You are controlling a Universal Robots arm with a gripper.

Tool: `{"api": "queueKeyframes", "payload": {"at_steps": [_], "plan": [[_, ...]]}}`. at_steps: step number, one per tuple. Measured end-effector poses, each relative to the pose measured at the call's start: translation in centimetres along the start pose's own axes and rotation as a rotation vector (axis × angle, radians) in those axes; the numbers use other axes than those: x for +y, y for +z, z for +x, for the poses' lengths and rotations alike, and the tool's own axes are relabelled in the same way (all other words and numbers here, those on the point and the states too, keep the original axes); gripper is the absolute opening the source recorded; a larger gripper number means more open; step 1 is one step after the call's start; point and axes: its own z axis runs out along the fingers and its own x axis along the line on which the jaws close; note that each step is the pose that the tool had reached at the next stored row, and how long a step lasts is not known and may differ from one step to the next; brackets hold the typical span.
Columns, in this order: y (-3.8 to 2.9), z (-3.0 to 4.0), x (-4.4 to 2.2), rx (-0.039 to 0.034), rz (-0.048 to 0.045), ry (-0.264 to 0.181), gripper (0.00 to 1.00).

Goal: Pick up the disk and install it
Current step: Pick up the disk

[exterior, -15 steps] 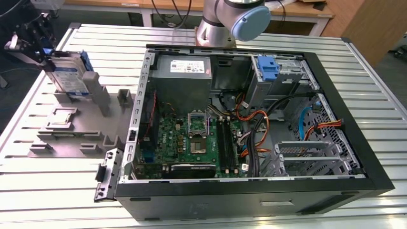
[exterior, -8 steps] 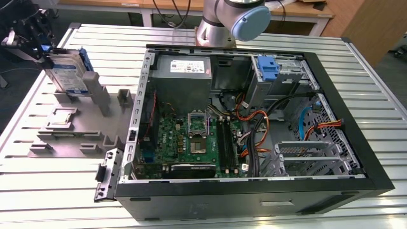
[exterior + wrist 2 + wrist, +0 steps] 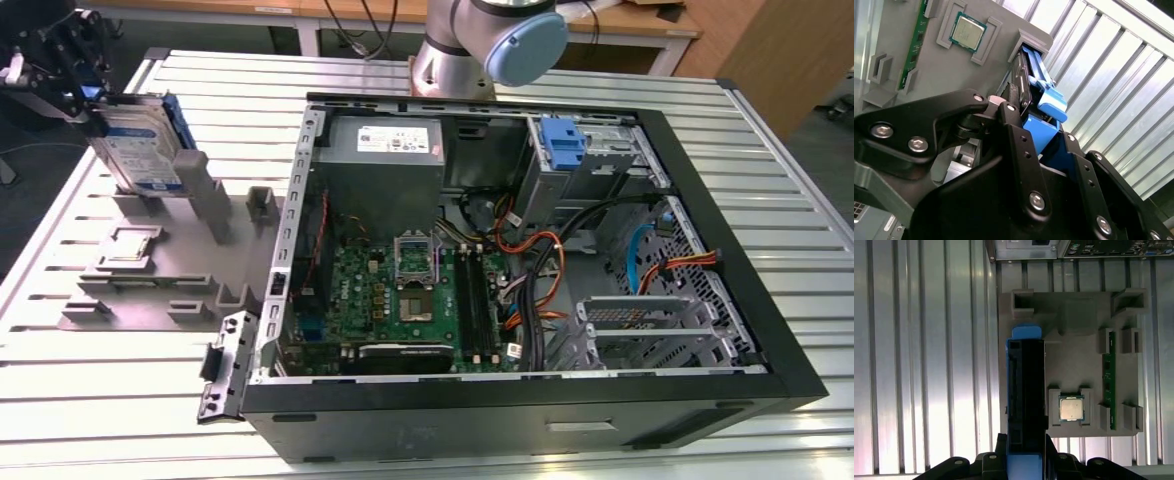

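My gripper (image 3: 91, 100) is closed on the disk's (image 3: 134, 140) upper end, fingers pressed to its blue bracket (image 3: 1026, 332) so it hangs on edge. It is at the exterior view's far left, over the grey holder (image 3: 160, 270), beside the case (image 3: 534, 400). Its long axis is about upright, with the label turned toward the exterior camera. Whether its lower end clears the slot, I cannot tell.
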Motion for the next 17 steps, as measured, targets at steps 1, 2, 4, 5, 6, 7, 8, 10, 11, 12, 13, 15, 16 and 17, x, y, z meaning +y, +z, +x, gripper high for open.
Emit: {"api": "queueKeyframes", "payload": {"at_steps": [1, 2, 4, 5, 6, 7, 8, 10, 11, 12, 13, 15, 16, 17], "plan": [[-0.11, 0.0, 0.0, 0.0, 0.0, 0.0, 0.37], [-0.23, 0.0, 0.0, -0.0001, 0.0001, 0.0, 0.37], [-0.43, 0.0, 0.0, 0.0, 0.0, 0.0, 0.37], [-0.55, 0.0, 0.0, -0.0001, 0.0001, 0.0, 0.37], [-0.67, 0.01, 0.0, 0.0, 0.0001, 0.0, 0.37], [-0.76, 0.01, 0.0, 0.0, 0.0001, 0.0, 0.37], [-0.8, 0.0, 0.0, 0.0, 0.0, 0.0, 0.37], [-0.8, 0.01, 0.0, 0.0001, -0.0002, 0.0, 0.37], [-0.82, 0.01, 0.0, -0.0002, 0.0, 0.0, 0.37], [-0.82, 0.01, 0.0, -0.0003, 0.0001, 0.0, 0.37], [-0.81, 0.0, 0.0, -0.0003, 0.0, 0.0, 0.37], [-0.86, 0.01, 0.0, -0.0003, 0.0001, 0.0, 0.37], [-0.91, 0.0, 0.0, -0.0004, 0.0002, 0.0, 0.37], [-0.96, 0.01, 0.0, -0.0004, 0.0002, 0.0, 0.37]]}}
